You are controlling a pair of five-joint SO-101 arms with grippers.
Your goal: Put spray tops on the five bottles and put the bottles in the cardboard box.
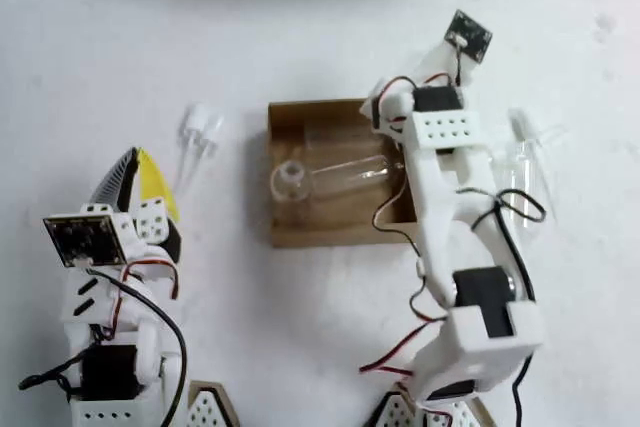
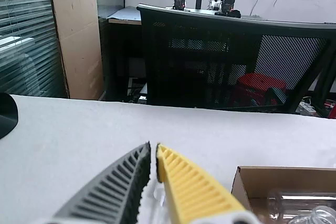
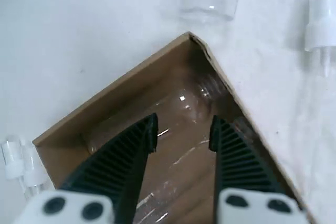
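The cardboard box (image 1: 285, 122) sits mid-table with clear bottles (image 1: 345, 175) lying inside, one neck (image 1: 290, 179) at its left end. My right gripper (image 3: 182, 129) hangs open over the box's right part, above a bottle (image 3: 181, 109), with nothing between its black fingers. My left gripper (image 1: 136, 153) is shut and empty at the near left, its black and yellow fingers (image 2: 178, 174) pointing away from me. Two white spray tops (image 1: 200, 132) lie left of the box. Another clear bottle (image 1: 520, 175) and a spray top (image 1: 524, 127) lie right of the box.
The table (image 1: 300, 37) is white, with bare room behind the box and at far left. Cables (image 1: 400, 237) trail off the right arm (image 1: 450, 197) over the box's near right corner. A black mesh chair (image 2: 236, 56) stands beyond the table's far edge.
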